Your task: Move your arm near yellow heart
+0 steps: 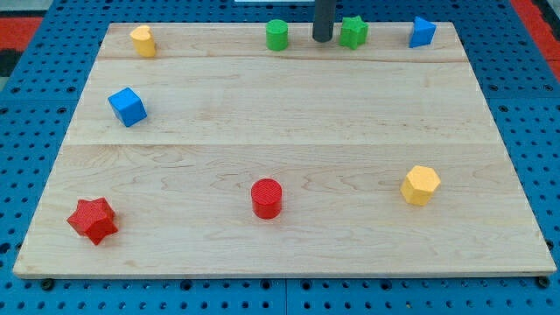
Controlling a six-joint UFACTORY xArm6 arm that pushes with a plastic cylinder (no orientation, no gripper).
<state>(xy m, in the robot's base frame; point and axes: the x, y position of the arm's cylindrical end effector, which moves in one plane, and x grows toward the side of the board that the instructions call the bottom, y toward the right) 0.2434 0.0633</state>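
Observation:
The yellow heart (143, 40) sits at the board's top left corner. My tip (323, 38) is at the view's top centre, far to the right of the heart. It stands between the green cylinder (277, 35) on its left and the green star (353, 31) on its right, close to the star. It does not touch the star.
A blue triangular block (423, 31) is at the top right. A blue cube (128, 106) lies below the yellow heart. A red star (94, 220), a red cylinder (267, 198) and a yellow hexagon (421, 185) lie along the lower board (289, 114).

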